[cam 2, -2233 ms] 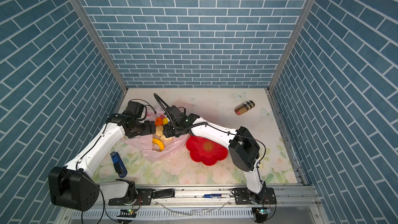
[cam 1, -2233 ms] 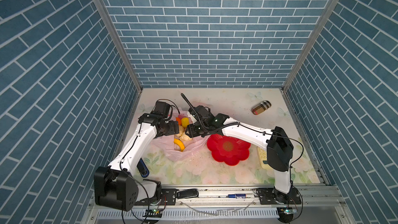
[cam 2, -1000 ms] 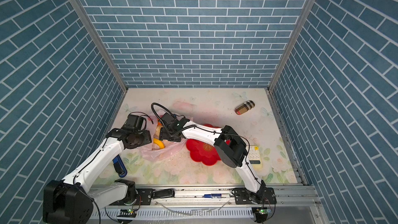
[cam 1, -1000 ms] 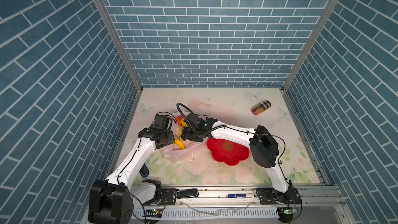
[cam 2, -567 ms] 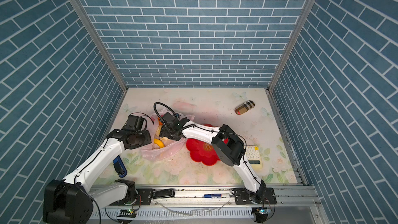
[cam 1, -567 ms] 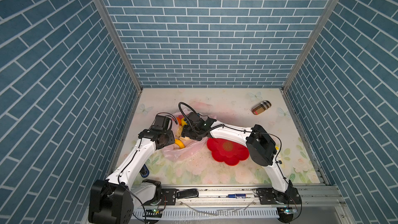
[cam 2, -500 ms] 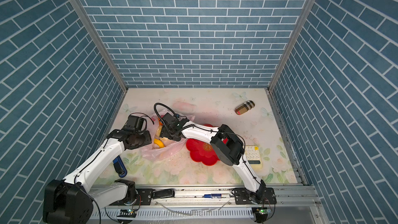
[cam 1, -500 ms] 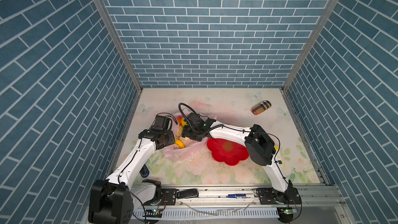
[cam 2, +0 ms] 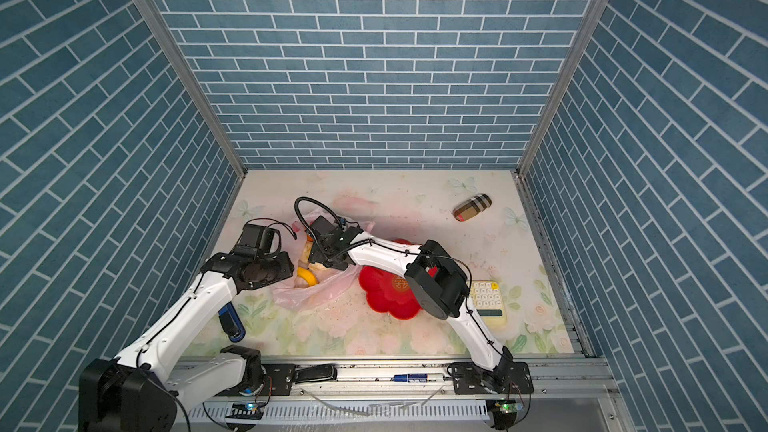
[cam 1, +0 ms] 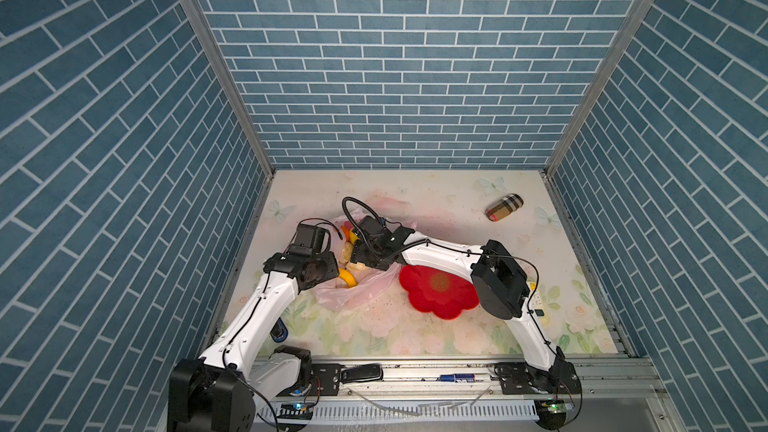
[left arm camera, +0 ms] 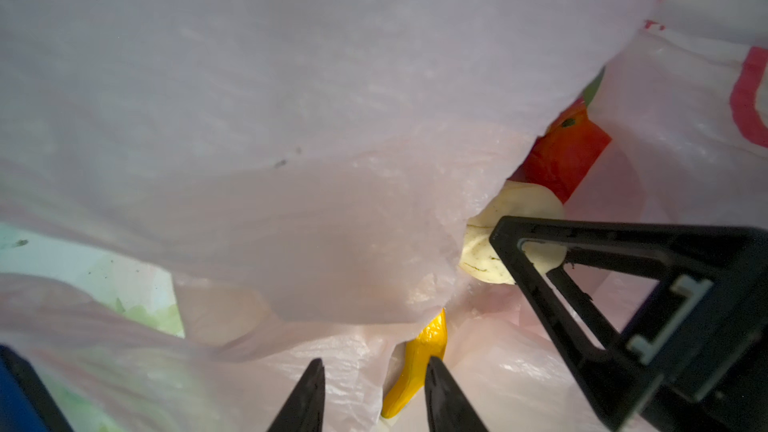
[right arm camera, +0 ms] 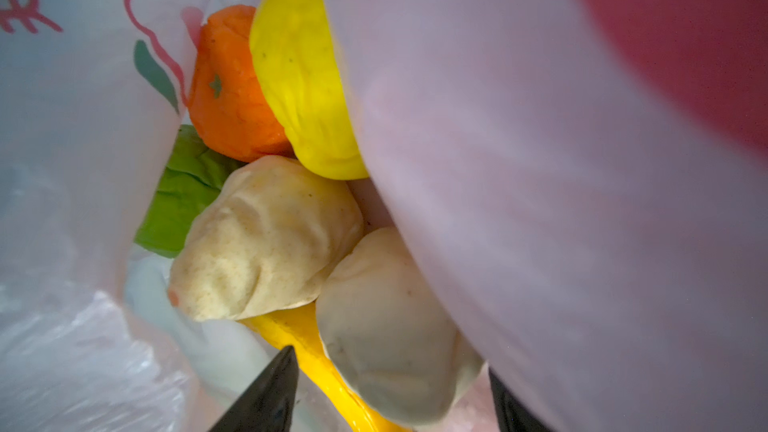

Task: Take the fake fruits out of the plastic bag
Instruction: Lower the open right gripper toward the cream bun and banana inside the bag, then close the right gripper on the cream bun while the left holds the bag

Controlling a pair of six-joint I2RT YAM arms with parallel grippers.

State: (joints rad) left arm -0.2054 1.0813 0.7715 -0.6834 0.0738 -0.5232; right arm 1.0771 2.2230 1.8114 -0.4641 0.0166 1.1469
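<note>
The pale-pink plastic bag (cam 1: 357, 295) lies left of centre, mouth toward the back. My right gripper (right arm camera: 390, 401) is inside it, open. Its fingers straddle a cream fruit (right arm camera: 390, 326) and the yellow banana (right arm camera: 316, 351). Beyond them lie another cream fruit (right arm camera: 266, 238), a yellow lump (right arm camera: 303, 76), an orange-red fruit (right arm camera: 232, 89) and a green one (right arm camera: 183, 197). My left gripper (left arm camera: 374, 388) is at the bag's left edge, open. A fold of bag film and the banana's tip (left arm camera: 419, 363) lie between its fingertips. One of the right gripper's fingers (left arm camera: 602, 284) shows in the left wrist view.
A red flower-shaped dish (cam 1: 436, 290) sits right of the bag, partly under my right arm. A plaid case (cam 1: 504, 208) lies at the back right. A cream keypad (cam 2: 486, 299) sits at the front right, and a blue object (cam 2: 230, 322) lies under my left arm.
Both grippers came down lower onto the bag, the right one reaching into its mouth. Over the last second the left jaws have narrowed. The arms have hardly moved since.
</note>
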